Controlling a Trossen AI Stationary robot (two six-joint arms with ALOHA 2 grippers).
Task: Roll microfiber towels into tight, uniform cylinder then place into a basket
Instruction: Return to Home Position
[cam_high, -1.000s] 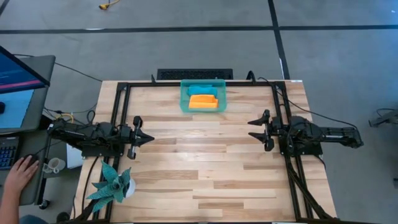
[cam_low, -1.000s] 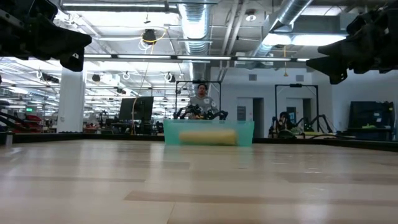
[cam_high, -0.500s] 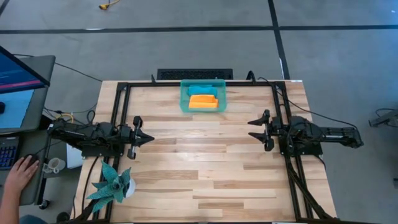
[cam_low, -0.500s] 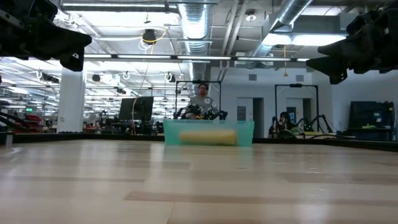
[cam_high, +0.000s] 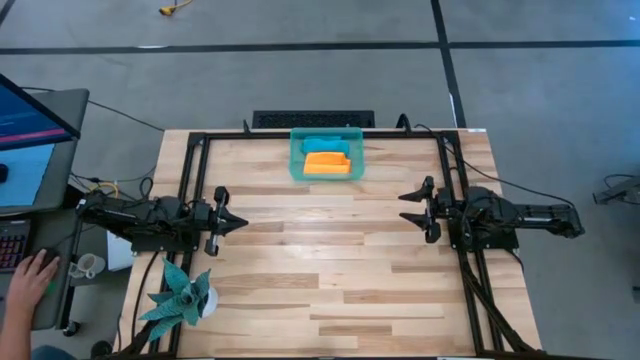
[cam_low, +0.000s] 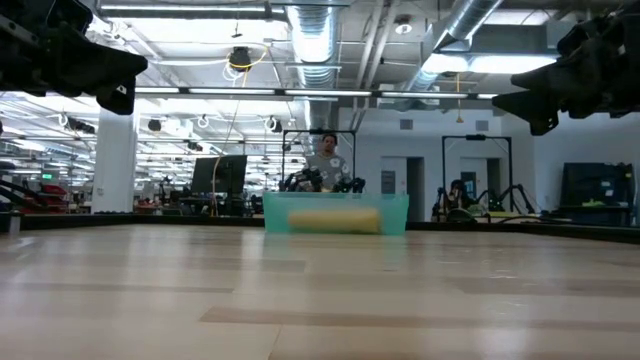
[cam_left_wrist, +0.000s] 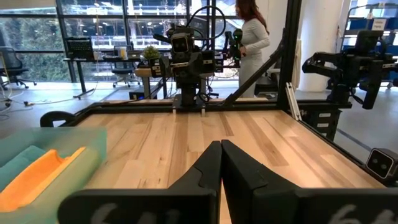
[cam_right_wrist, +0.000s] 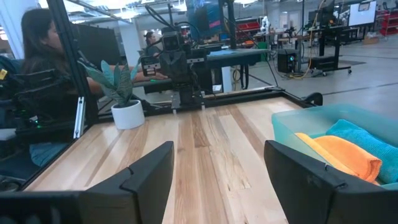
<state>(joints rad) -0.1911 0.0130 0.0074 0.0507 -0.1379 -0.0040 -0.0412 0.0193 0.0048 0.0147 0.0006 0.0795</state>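
while the orange towel and teal towel lie in the basket, the left gripper hangs pressed together. the right gripper hangs spread.

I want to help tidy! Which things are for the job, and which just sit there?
For the job: orange towel, blue towel, basket holding both, left gripper, right gripper parked apart.
Just lying about: plant figure, person's hand.

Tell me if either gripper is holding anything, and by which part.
Nothing is held: left gripper shut empty, right gripper open; orange towel and teal towel lie in the basket.
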